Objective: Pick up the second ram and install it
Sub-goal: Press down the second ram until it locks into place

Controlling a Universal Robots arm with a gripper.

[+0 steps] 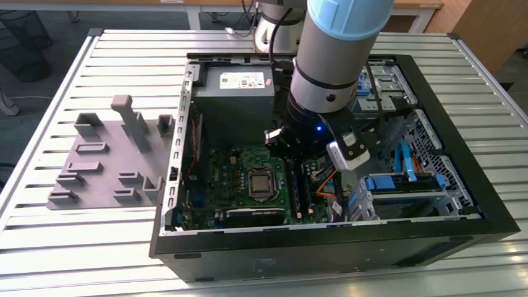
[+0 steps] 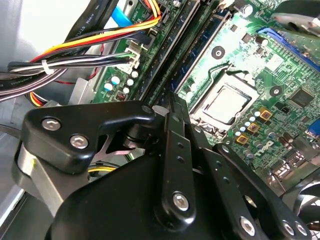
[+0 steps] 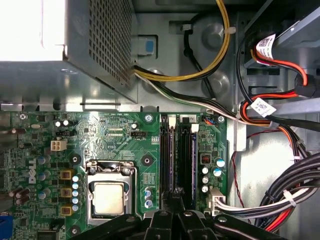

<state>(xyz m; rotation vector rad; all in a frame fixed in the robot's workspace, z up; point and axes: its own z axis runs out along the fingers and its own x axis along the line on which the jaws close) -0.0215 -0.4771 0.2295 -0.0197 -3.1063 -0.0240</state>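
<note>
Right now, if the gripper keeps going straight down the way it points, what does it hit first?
Most likely the long black memory slots on the motherboard, beside the CPU socket. The gripper sits directly over them; remaining depth is unclear.

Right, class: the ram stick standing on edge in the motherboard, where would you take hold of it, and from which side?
Probably by its upper long edge, pinching the two flat faces and coming straight down from above. The ram stick stands on edge on the motherboard, with a black slot close alongside, so side access looks blocked.
</note>
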